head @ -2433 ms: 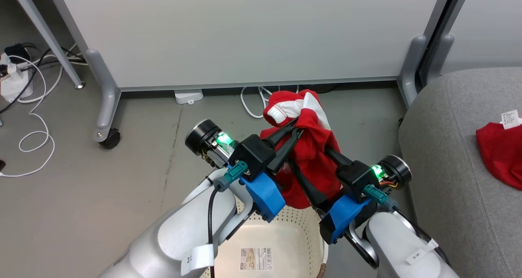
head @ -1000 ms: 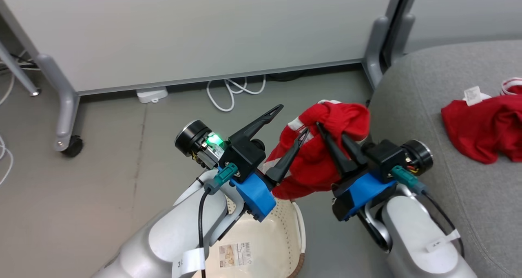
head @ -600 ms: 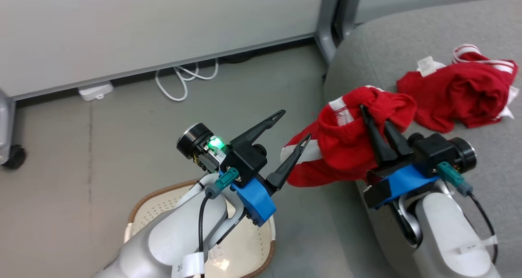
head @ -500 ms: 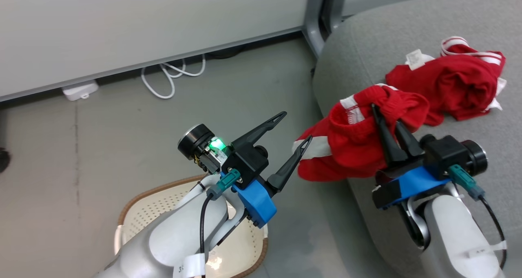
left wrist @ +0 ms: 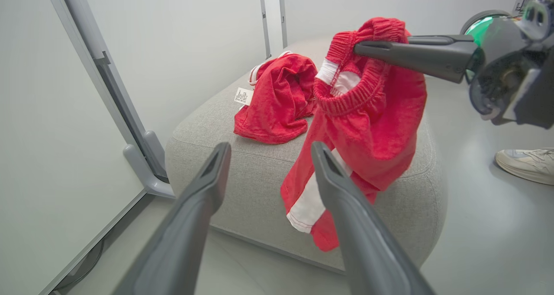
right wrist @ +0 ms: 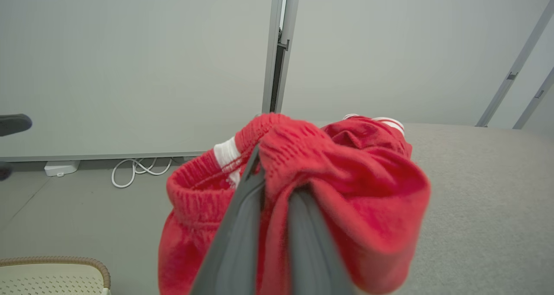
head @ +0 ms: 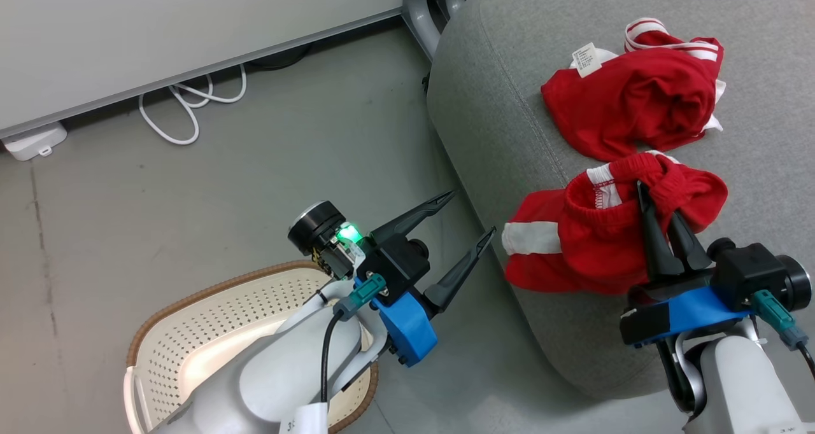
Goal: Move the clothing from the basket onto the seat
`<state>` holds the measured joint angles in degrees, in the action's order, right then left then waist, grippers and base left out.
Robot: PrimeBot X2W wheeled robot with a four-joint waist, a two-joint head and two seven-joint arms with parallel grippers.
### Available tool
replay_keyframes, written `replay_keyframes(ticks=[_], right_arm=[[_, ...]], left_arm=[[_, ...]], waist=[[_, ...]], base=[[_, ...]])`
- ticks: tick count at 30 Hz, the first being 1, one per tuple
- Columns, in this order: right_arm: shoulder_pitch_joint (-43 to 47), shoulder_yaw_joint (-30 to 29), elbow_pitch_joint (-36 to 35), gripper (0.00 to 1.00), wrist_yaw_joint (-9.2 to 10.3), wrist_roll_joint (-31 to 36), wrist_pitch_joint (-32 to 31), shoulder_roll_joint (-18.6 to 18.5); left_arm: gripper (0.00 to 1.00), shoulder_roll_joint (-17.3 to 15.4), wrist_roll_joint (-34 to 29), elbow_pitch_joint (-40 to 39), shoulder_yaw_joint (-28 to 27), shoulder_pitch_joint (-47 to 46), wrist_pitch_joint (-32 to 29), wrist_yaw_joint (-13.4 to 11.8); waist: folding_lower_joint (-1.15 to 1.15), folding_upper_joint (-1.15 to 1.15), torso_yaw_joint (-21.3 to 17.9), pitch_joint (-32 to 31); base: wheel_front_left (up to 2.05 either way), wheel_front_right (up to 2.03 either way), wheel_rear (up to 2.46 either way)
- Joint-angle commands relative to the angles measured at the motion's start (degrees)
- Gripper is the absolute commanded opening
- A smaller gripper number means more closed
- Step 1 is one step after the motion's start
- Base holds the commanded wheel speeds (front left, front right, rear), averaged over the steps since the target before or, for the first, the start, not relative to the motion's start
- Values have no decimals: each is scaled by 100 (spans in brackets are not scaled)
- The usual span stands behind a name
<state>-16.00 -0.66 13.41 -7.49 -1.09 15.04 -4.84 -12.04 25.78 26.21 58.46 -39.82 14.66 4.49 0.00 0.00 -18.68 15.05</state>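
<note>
A: Two garments, where?
B: Tagged garment (head: 630, 103) lies far on the seat (head: 503, 71). Striped garment (head: 592, 249) hangs over the seat's near left edge, waistband pinched in the narrow right fingers (head: 651, 237).
A: And the left fingers (head: 465, 265)?
B: Spread wide, holding nothing, between basket (head: 210, 294) and seat.

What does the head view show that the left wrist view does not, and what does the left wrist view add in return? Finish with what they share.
Head view: the basket and a white cable. Left wrist view: a shoe beside the sofa. Shared: the sofa, the tagged garment lying on it, the second garment pinched by the right gripper, and the open left gripper.
</note>
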Motion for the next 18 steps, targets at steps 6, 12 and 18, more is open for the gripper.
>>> replay_keyframes(ticks=[6,12,18], right_arm=[[-123,15,-131,0,-1,69,22,70],[-975,-65,-303,0,-1,83,22,-116],[-2342,-703,-566,0,0,132,22,-522]], left_arm=[[100,-60,27,1,-10,-108,1,-32],[100,-180,-22,-106,-68,-300,-37,-59],[100,-384,-143,-300,-104,-622,-130,-53]], waist=[[0,0,-23,57],[0,0,45,392],[0,0,201,1038]], base=[[0,0,0],[0,0,0],[0,0,0]])
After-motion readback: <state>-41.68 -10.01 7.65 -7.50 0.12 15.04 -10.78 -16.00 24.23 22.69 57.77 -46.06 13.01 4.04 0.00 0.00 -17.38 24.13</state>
